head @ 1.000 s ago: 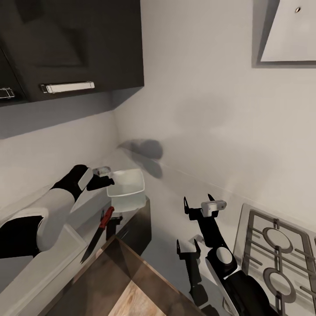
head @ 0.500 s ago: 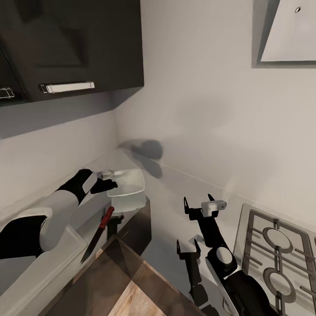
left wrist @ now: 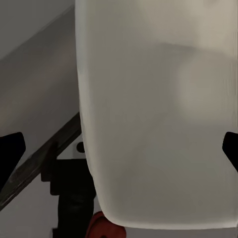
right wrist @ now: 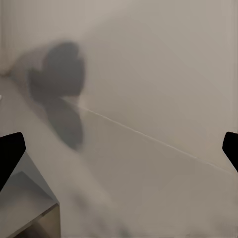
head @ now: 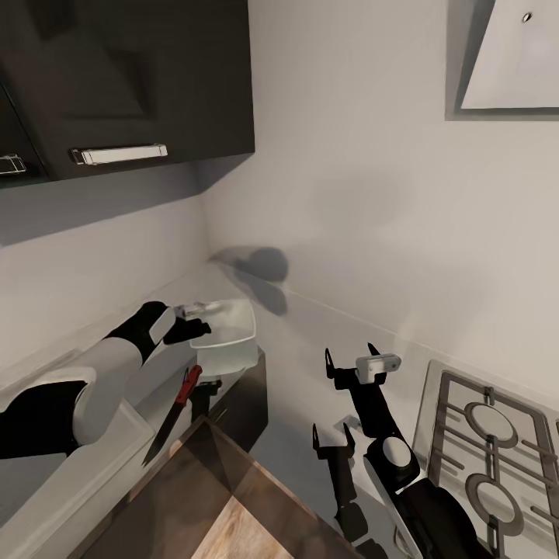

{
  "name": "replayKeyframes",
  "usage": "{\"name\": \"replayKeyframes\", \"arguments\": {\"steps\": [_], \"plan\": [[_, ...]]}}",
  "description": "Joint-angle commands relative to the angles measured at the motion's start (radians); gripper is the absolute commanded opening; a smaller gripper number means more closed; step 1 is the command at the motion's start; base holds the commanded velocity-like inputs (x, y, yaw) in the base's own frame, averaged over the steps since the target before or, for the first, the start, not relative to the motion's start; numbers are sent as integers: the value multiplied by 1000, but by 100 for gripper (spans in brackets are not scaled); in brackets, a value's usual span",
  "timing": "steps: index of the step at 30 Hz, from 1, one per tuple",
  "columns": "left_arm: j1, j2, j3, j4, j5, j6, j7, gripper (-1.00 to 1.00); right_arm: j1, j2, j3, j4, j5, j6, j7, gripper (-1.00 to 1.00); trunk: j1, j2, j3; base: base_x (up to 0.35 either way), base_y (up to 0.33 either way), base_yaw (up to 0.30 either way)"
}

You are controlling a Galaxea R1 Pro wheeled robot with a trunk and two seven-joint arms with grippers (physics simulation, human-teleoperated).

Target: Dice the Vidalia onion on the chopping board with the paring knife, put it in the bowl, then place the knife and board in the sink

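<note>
The bowl [head: 227,332] sits on the countertop [head: 310,341] in the corner by the wall, with the board [head: 210,497] and the knife [head: 172,415] just in front of it, so diced onion has only a short way to go from board to bowl. The knife looks propped at a slant, red handle up near the bowl and dark blade pointing down along the board's edge; what holds it there I cannot tell. The onion and the sink are not among the things I can make out. The left gripper [head: 196,320] reaches forward from a bent elbow to the bowl's near rim, probably to steady or shift it; in the left wrist view the white bowl wall [left wrist: 158,114] lies between the two dark fingertips [left wrist: 10,153], which stand wide apart and clamp nothing. The right gripper [head: 351,363] is raised over bare countertop beside the hob [head: 489,435], forearm pointing up and away, fingers spread and empty, seemingly parked clear of the work.
</note>
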Motion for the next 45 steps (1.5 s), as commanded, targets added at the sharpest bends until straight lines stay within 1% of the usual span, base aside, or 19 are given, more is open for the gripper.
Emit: {"name": "replayKeyframes", "arguments": {"steps": [1,5,9,17,21,31,33,35,38,45], "plan": [[0,0,7,0,6,-2,5,100,-1,-1,3,0,1,-1,-8,100,1,-2,-2,0,0,0],[1,0,8,23,6,-17,4,100,-1,-1,3,0,1,-1,-8,100,1,-2,-2,0,0,0],[1,2,8,50,6,-63,3,100,-1,-1,3,0,1,-1,-8,100,1,-2,-2,0,0,0],[1,2,7,83,6,-80,-2,100,-1,-1,3,0,1,-1,-8,100,1,-2,-2,0,0,0],[1,2,7,89,6,-100,-2,100,-1,-1,3,0,1,-1,-8,100,1,-2,-2,0,0,0],[3,1,7,97,6,-107,-4,100,-1,-1,3,0,1,-1,-8,100,1,-2,-2,0,0,0],[3,0,7,110,6,-109,-5,100,-1,-1,3,0,1,-1,-8,100,1,-2,-2,0,0,0],[3,0,7,129,6,-124,-5,100,-1,-1,3,0,1,-1,-8,100,1,-2,-2,0,0,0],[3,-1,7,151,6,-165,-5,100,-1,-1,3,0,1,-1,-8,100,1,-2,-2,0,0,0],[3,-1,7,174,6,-180,-6,100,-1,-1,3,0,1,-1,-8,100,1,-2,-2,0,0,0]]}}
